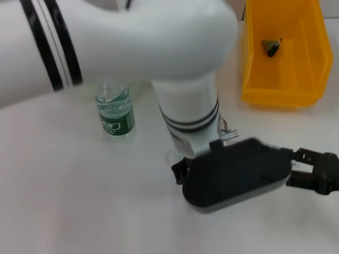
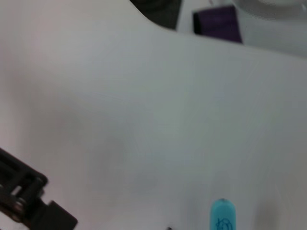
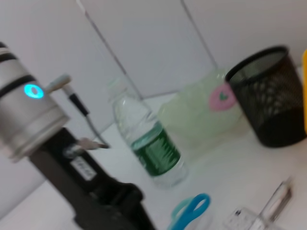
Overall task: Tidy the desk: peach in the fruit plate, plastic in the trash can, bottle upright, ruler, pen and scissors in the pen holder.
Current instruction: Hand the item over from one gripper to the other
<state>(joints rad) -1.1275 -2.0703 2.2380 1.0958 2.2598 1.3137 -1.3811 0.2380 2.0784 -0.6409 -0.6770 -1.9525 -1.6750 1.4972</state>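
My left arm sweeps across the head view, and its gripper (image 1: 323, 172) points down, low over the table near the middle front. The bottle (image 1: 114, 112) stands upright, also shown as the bottle (image 3: 151, 146). A pink peach (image 3: 221, 98) lies on the pale green fruit plate (image 3: 192, 117). Beside the plate stands the black mesh pen holder (image 3: 268, 100). Blue scissors handles (image 3: 192, 211) and a clear ruler (image 3: 276, 203) lie flat on the table. A rounded light blue thing (image 2: 223, 215) shows close under the left wrist. Dark crumpled plastic (image 1: 271, 46) lies in the yellow trash can (image 1: 254, 79). The pen is out of view.
The left arm's white forearm (image 1: 190, 106) hides much of the table's middle in the head view. A purple object (image 2: 218, 24) lies at the table's far side in the left wrist view. The left wrist's silver cuff (image 3: 29, 115) has a blue light.
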